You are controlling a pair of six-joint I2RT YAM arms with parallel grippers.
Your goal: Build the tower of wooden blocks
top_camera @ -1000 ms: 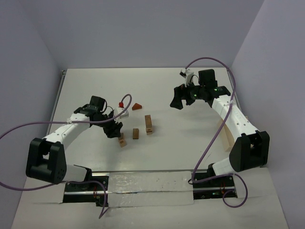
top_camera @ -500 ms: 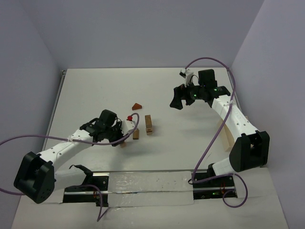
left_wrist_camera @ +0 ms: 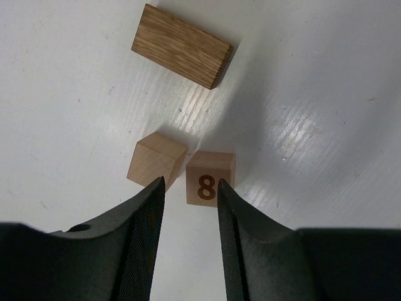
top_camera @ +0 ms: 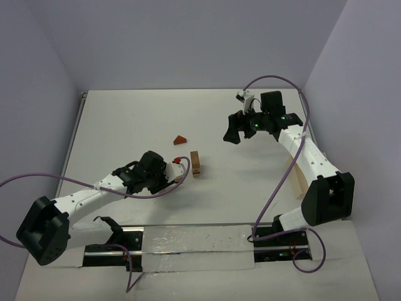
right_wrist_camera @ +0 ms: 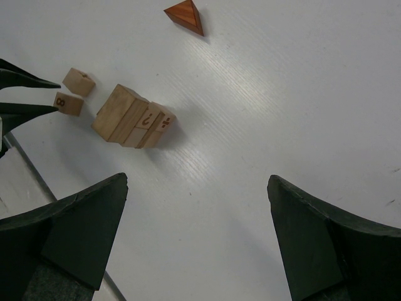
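Observation:
The wood block tower [top_camera: 196,163] is a short stack of tan blocks mid-table, topped by a brown brick [left_wrist_camera: 182,46]; it also shows in the right wrist view [right_wrist_camera: 133,117]. Just left of it lie a plain cube [left_wrist_camera: 156,162] and a cube marked 8 [left_wrist_camera: 210,179]. My left gripper [left_wrist_camera: 190,183] hovers low over them, jaws a narrow gap apart with the 8 cube showing between them. The right fingertip overlaps the 8 cube's edge. My right gripper [right_wrist_camera: 197,188] hangs wide open above bare table, well right of the tower.
A reddish-brown wedge block [top_camera: 180,140] lies behind the tower. A pale wooden tray [top_camera: 293,175] leans at the right edge under the right arm. Purple cables loop from both arms.
The left arm swung right and forward to the two loose cubes, and its jaws narrowed. The right arm stayed still.

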